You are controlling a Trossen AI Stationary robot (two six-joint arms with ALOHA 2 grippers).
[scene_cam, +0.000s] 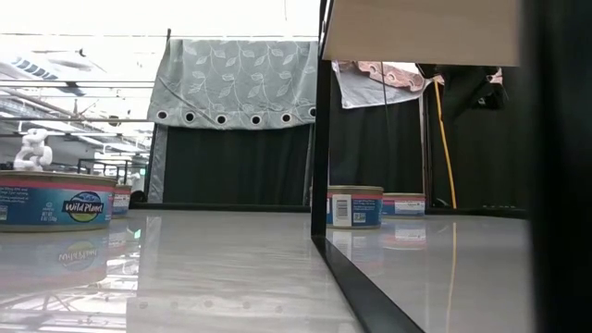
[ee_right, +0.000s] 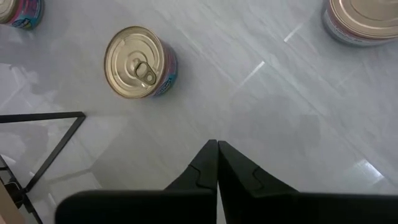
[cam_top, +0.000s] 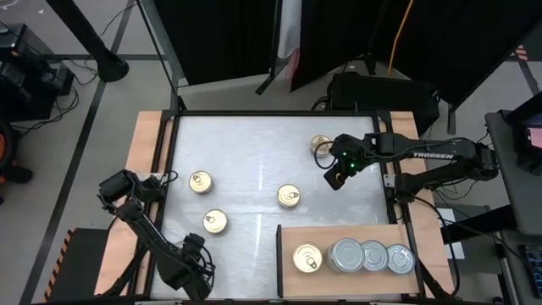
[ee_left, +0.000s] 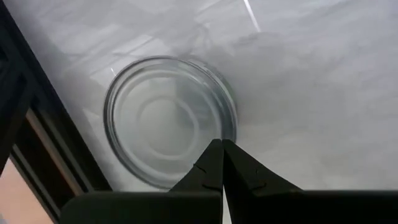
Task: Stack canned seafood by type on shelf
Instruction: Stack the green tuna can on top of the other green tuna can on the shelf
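Four gold-topped tins lie loose on the white surface, and four more tins are already set on the shelf — a layout that suggests sorting is under way. At far left, the left end effector is seen at the surface's left edge, its fingers clenched together and empty; in its wrist view a round, pale silvery rim is shown just ahead of the fingertips, though whether this is a tin cannot be told. Next, two gold pull-ring tins are found apart from each other, one farther back and one nearer the front. Near the centre lies a third gold tin, well clear of the rest, presumably left where it can be approached from above. A fourth gold tin is partly hidden beside the right end effector, which is held over the surface with fingers pressed shut on nothing; opening would be required before any pick. At front right, the shelf carries one gold tin at its left, then three silver-topped tins in a touching row — types are thus kept side by side, not mixed.
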